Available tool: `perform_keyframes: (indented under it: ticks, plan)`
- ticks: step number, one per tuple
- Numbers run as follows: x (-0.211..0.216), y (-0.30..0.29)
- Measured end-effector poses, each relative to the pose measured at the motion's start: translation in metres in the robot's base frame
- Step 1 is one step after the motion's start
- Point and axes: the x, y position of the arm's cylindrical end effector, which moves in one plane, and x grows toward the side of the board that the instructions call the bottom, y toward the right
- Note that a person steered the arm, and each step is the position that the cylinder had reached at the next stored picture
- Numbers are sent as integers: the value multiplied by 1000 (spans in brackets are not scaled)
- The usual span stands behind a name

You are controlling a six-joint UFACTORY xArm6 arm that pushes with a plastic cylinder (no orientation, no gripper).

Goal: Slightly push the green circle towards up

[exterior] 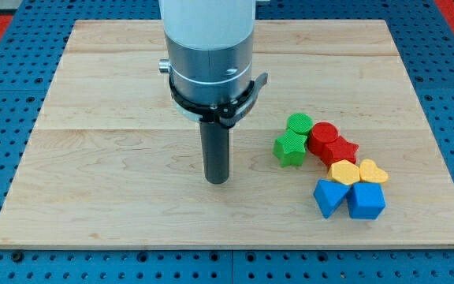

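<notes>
The green circle (299, 123) lies right of the board's middle, at the top left of a cluster of blocks. It touches the green star (290, 148) just below it and the red circle (322, 137) to its right. My tip (217, 180) rests on the board to the left of the cluster, well apart from the green star and lower left of the green circle. The arm's grey and white body hangs above it.
A red star (342, 149), a yellow hexagon (343, 170), a yellow heart (373, 171), a blue triangle-like block (329, 197) and a blue cube (366, 200) fill the cluster's lower right. The wooden board (93, 158) sits on a blue pegboard.
</notes>
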Motion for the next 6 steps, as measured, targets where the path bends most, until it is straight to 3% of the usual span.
perform_keyframes:
  ticks: [2, 4, 6]
  plan:
    - [10, 15]
    - [52, 146]
    - [6, 117]
